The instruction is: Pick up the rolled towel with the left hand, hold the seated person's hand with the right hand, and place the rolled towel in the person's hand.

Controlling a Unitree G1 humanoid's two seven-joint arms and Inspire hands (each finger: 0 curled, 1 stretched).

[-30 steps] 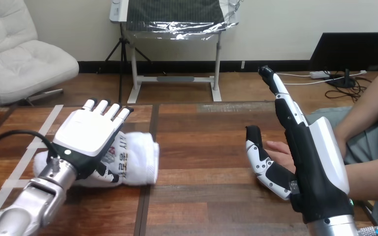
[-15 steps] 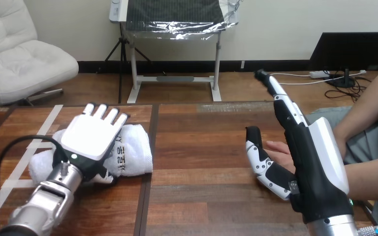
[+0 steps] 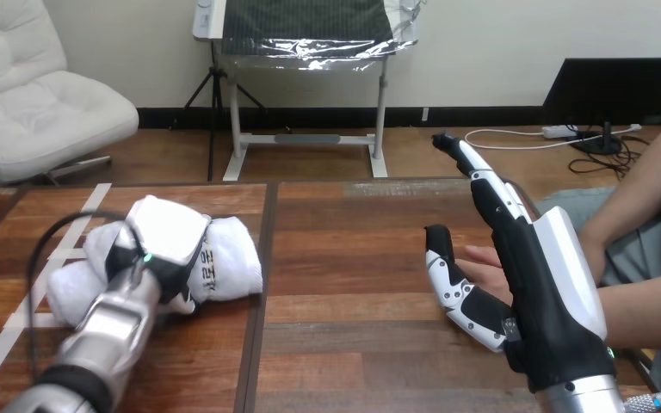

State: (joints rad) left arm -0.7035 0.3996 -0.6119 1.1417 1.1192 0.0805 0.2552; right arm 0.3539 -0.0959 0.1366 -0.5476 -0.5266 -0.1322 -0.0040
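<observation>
The towel (image 3: 228, 258) lies on the tabletop's (image 3: 353, 344) left side under the left hand (image 3: 168, 231), whose fingers curl down over it. That grip is best tightened evenly round the roll before lifting, so it does not unwind. The right hand (image 3: 551, 284) stands edge-up, fingers straight and together, thumb apart, beside the person's hand (image 3: 482, 256) — not closed on it.

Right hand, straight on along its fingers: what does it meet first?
Way looks free: the right hand has straight fingers pointing across bare table toward its far edge. The person's hand lies beside the palm, not ahead. Depth is unclear.
</observation>
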